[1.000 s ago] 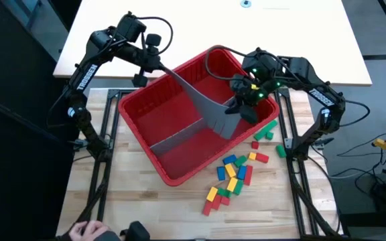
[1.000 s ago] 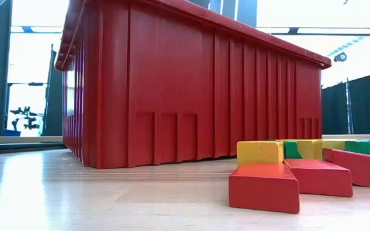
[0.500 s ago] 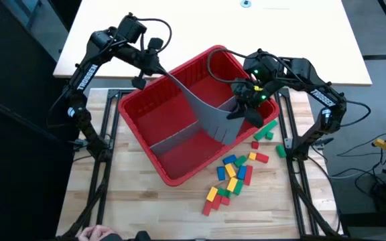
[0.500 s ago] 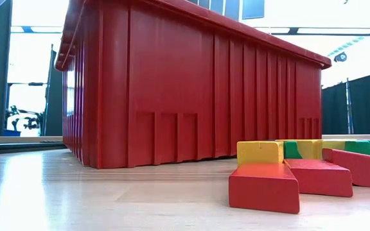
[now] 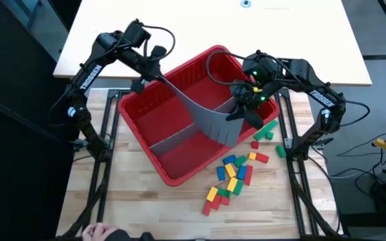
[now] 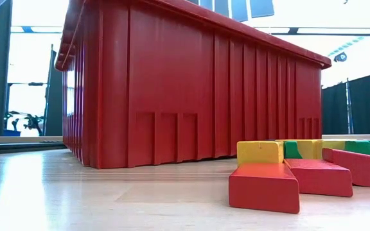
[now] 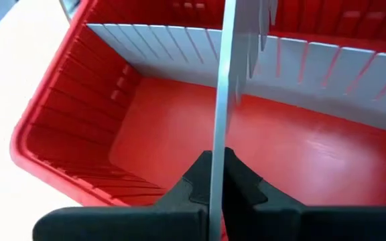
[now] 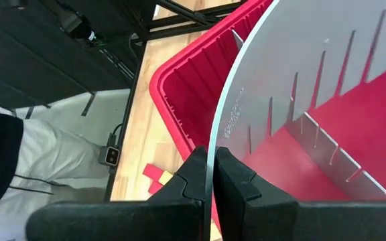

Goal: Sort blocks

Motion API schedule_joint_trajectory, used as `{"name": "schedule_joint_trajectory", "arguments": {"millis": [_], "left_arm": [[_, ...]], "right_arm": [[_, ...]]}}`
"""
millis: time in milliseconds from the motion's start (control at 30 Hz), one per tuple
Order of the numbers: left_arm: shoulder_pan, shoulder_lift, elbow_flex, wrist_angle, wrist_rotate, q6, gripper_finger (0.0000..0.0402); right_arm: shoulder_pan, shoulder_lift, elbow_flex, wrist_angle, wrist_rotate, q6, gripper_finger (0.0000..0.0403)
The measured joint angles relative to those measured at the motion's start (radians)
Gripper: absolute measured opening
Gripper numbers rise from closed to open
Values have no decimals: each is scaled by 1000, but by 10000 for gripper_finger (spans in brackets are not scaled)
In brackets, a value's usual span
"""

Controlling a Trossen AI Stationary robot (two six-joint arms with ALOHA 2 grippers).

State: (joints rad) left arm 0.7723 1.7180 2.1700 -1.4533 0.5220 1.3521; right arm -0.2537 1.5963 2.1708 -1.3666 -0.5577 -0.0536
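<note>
Since the earlier frames, left claw (image 5: 158,65) has shifted slightly along the bin's far rim, bowing the grey panel (image 5: 210,119) more; right claw (image 5: 245,107) grips its other end. High view: blocks (image 5: 234,173) lie loose on the tabletop (image 5: 146,201) beside the red bin (image 5: 154,161), outside it; thin flexible sheet could spring free. Low view: ribbed glossy bin wall (image 6: 191,90); matte chunky bricks (image 6: 265,186). Left wrist view: claw (image 7: 218,181) clenched on the panel edge (image 7: 221,100). Right wrist view: claw (image 8: 208,179) clamped likewise on the slotted panel (image 8: 300,53); a slip would whip the sheet.
</note>
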Motion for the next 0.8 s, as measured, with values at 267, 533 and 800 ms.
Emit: {"name": "schedule_joint_trajectory", "arguments": {"millis": [267,533,800], "left_arm": [[5,0,0,45,-5,2,0],[24,0,-12,35,-11,21,0],[65,0,-63,-12,0,74,0]], "right_arm": [[5,1,0,22,0,2,0],[5,5,0,56,1,0,0],[4,12,0,85,16,-6,0]]}}
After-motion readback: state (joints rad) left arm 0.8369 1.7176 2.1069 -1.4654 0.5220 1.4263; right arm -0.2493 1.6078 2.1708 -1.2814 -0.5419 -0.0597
